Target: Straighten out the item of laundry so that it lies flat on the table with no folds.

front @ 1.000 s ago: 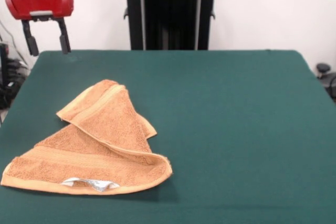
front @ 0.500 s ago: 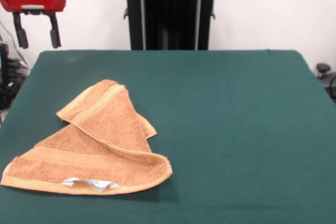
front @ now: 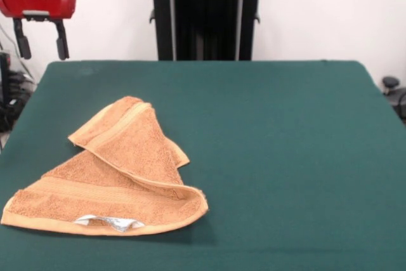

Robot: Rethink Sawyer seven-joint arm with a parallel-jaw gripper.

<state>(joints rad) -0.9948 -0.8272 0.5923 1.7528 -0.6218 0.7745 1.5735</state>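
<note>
Orange-tan terry hand towel (front: 114, 179) lies nearest us on the front left part of the wide dark green felt-topped bench (front: 279, 150), and we see it folded over itself, an upper flap peaking toward the back. We spot a small white tag (front: 109, 222) poking out at its front hem. Farther back, above the bench's far left corner, our red and black gripper (front: 42, 47) hangs with its jaws apart, holding nothing.
</note>
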